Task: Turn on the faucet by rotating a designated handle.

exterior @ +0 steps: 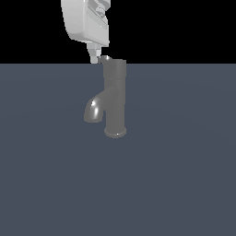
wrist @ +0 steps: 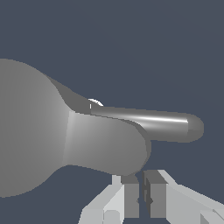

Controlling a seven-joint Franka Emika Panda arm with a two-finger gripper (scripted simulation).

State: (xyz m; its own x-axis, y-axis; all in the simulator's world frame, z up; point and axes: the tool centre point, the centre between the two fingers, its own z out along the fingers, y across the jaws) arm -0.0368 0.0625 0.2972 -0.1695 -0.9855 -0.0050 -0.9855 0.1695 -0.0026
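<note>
The grey faucet (exterior: 115,99) stands upright on its flared base, its curved spout (exterior: 93,110) pointing to the exterior view's left. The handle (exterior: 114,63) caps the column, and its short lever (exterior: 105,58) sticks out to the exterior view's left. My white gripper (exterior: 94,58) hangs from above, its tips right beside the lever's end. In the wrist view the round cap (wrist: 26,127), the tapered lever (wrist: 109,144) and the shiny spout (wrist: 166,124) below it fill the frame. My gripper (wrist: 141,188) is shut with only a thin slit between the fingers (wrist: 131,201), holding nothing, just off the lever's tip.
The faucet stands on a flat dark blue-grey surface (exterior: 184,175) that fills the lower part of the exterior view. The background above it is black. No other objects show.
</note>
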